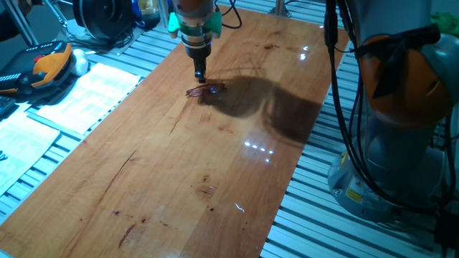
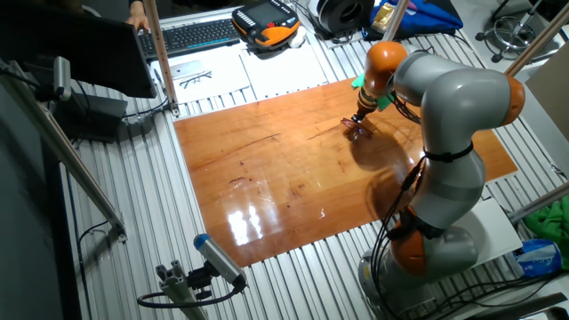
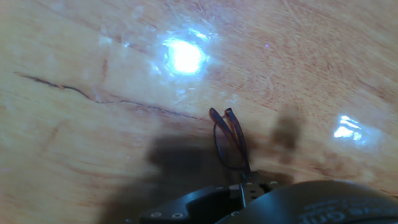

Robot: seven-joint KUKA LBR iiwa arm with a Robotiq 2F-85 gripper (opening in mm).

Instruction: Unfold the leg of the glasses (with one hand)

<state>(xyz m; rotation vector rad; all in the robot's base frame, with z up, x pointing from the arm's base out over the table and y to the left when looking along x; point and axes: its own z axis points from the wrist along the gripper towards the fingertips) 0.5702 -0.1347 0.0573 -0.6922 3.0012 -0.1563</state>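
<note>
As I watch from my remote station, the feeds show this:

Hand: the hand (image 1: 200,76) points straight down from the orange arm (image 1: 192,8), its tip at or just above the glasses (image 1: 206,90); I cannot tell from either fixed view whether it touches them.
Hand state: the fingers look close together in one fixed view, but I cannot tell whether they are closed or grip anything; the hand view shows only the dark housing at the bottom edge.
Glasses: they lie on the wooden bench (image 1: 215,165), in its far part near the arm's shadow; in the other fixed view they are a small dark mark (image 2: 359,132) right under the hand (image 2: 360,118).
Close look: in the hand view the thin reddish-brown frame (image 3: 227,140) lies on the wood, one lens loop visible, two slim ends lying side by side at its top, the lower end meeting the hand's housing.
Bench: glossy wood with bright lamp reflections (image 3: 184,56) and dark grain lines.
Surroundings: printed sheets (image 1: 86,93) lie to the side on the slatted metal table (image 1: 337,229); a keyboard (image 2: 197,34) and an orange-and-black handset (image 2: 266,21) sit beyond the bench.
</note>
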